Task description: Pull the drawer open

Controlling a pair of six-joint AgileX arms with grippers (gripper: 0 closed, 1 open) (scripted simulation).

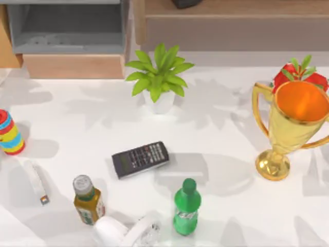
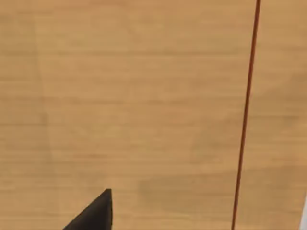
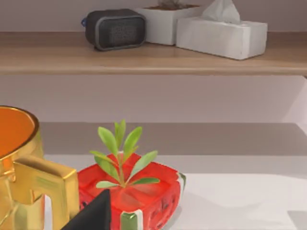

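- Fingertip of left gripper [image 2: 96,213], dark, shows in left wrist view just before a light-wood surface; cannot tell how far it is open or whether it holds anything.
- Right gripper [image 3: 93,213]: dark tip near red planter [image 3: 139,191] and gold trophy [image 1: 290,126]; opening likewise not discernible.
- Drawer [image 1: 72,64] at table's far left in top view, grey interior exposed, light-wood front panel just left of potted plant [image 1: 158,77].

Potted plant [image 1: 158,77] sits mid-table w/ calculator [image 1: 140,159] near it, green bottle [image 1: 186,207] & amber bottle [image 1: 88,199] toward the near edge, gold trophy [image 1: 290,126] at right (red planter [image 3: 132,194] just behind it).
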